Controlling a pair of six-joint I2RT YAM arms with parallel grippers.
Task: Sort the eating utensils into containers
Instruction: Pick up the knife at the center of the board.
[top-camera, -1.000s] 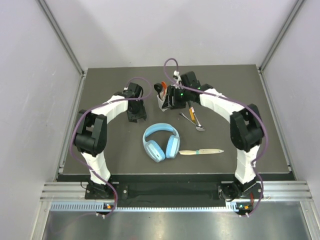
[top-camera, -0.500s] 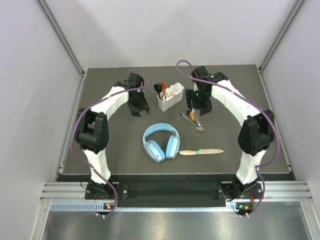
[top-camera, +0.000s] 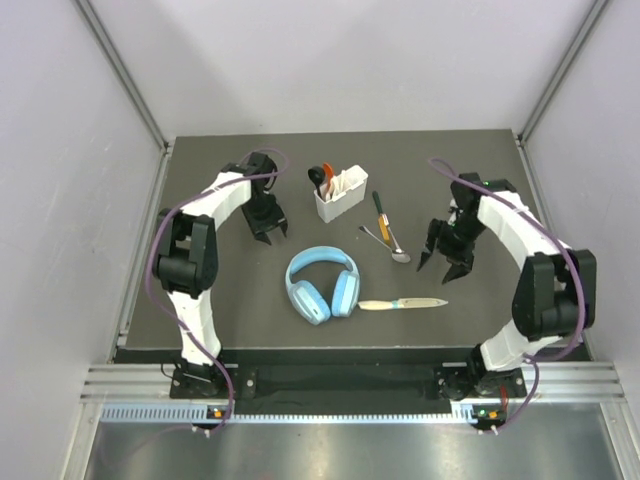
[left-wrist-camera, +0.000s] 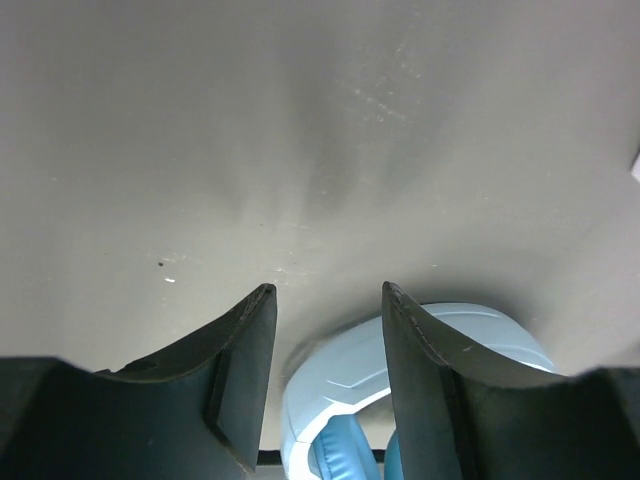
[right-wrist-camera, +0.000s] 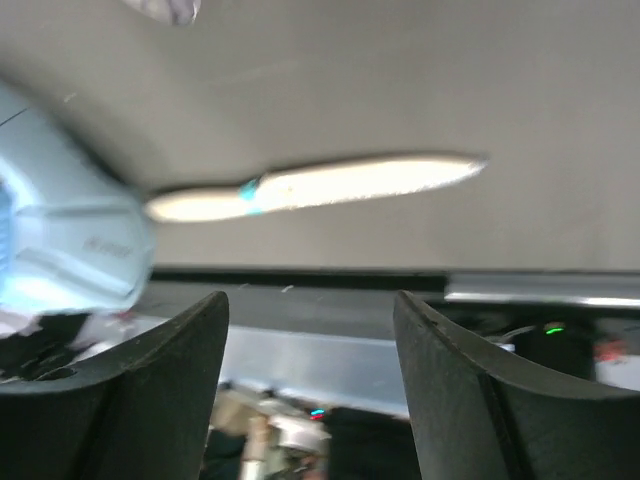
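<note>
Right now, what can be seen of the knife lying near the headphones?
The knife is pale and wood-coloured, with a thin teal band between short handle and longer pointed blade. It lies flat on the dark table, handle end by the light-blue headphones, point toward the right. Contact with the earcup cannot be told. No tool touches it.

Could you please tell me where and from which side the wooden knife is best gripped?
Probably grip the knife from straight above, mid-length near its teal band, fingers closing across its narrow width. It lies flat, left to right, and its blunt end sits close to the headphones, so that leaves room. The open right end effector is nearest.
</note>
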